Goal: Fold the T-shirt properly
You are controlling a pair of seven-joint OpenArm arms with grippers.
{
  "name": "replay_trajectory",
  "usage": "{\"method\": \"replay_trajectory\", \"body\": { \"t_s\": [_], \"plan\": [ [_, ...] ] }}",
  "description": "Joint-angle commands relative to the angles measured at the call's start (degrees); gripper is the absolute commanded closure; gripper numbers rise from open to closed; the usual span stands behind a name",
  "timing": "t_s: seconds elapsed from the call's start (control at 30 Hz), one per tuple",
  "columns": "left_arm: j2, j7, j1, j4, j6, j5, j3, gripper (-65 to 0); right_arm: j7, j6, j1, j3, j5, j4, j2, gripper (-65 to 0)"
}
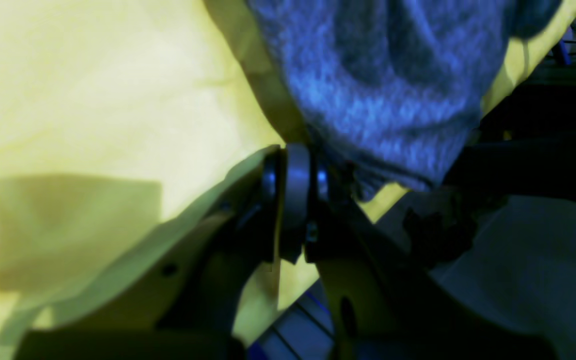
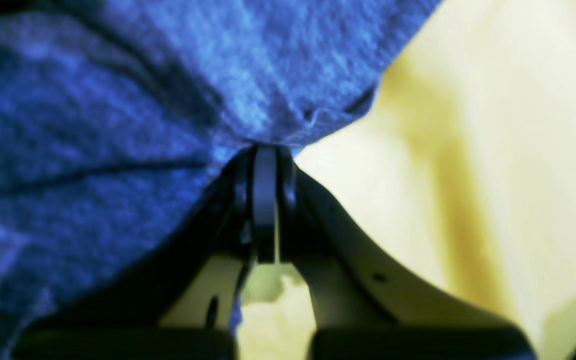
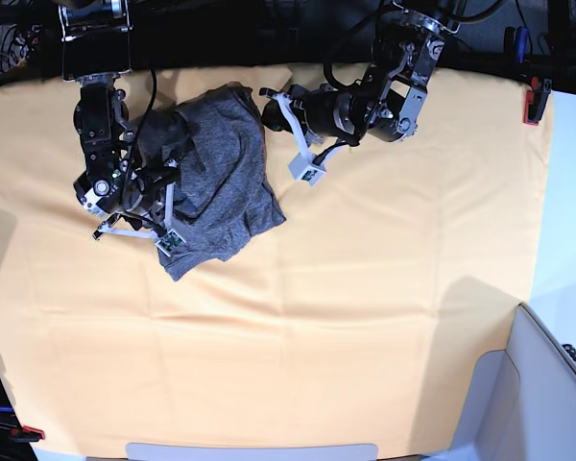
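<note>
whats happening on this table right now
A two-armed robot is handling a dark grey T-shirt that lies bunched on a yellow-orange table cloth. Each wrist view shows a tool closed on an edge of the fabric: the left tool and the right tool. In the base view the shirt is a crumpled heap near the table's far side, not yet spread flat or folded.

yellow-orange table cloth covers table; red clamp at edge.

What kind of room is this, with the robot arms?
Probably a robot lab: two arms work over a table cloth clamped at its edge, cables hang behind, and the only garment is a shirt.
</note>
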Motion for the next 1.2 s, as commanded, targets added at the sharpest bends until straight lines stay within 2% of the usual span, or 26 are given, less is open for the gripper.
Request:
{"method": "replay_trajectory", "body": {
  "t_s": [0.0, 0.27, 0.43, 0.57, 0.7, 0.8, 0.97, 1.13, 1.17],
  "plan": [
    [-0.51, 0.16, -0.63, 1.21, 0.20, 0.88, -0.05, -2.0, 0.90, -0.13, 1.07, 0.35, 0.36, 3.31, 0.39, 0.0],
    [-0.78, 0.60, -1.59, 4.29, 0.20, 0.88, -0.05, -2.0, 0.90, -0.22, -0.07, 0.97, 0.09, 13.24, 0.83, 0.0],
    [-2.36, 0.08, -2.03, 5.34, 0.20, 0.88, -0.66, -1.9, -2.18, 0.13, -2.53, 6.24, 1.24, 19.48, -0.14, 0.0],
    [-2.10, -0.01, -2.03, 9.12, 0.20, 0.88, -6.29, -1.9, -4.64, 0.31, -5.61, 13.45, 10.20, 22.38, -1.19, 0.0],
    [-1.92, -1.24, -4.58, 11.14, 0.03, 0.88, -8.05, -1.9, -6.75, 0.22, -9.65, 23.47, 26.20, 21.50, -1.28, 0.0],
    [-1.66, -2.12, -6.69, 10.88, -0.06, 0.71, -7.96, -2.0, -6.84, -0.04, -12.29, 27.78, 34.38, 20.18, -1.28, 0.0],
    [1.51, -1.86, -10.30, 9.21, -0.32, 0.62, -7.78, -2.0, -6.84, -0.04, -14.58, 28.75, 40.27, 16.58, -1.37, 0.0],
    [4.85, -1.86, -12.41, 2.44, -0.59, 0.53, -7.78, -2.0, -6.84, 0.13, -14.58, 28.13, 48.01, 12.18, -2.43, 0.0],
    [5.46, -1.86, -12.49, 1.39, -1.99, 0.53, -7.78, -2.0, -6.84, 0.13, -14.49, 27.34, 49.33, 10.69, -2.43, 0.0]
  ]
}}
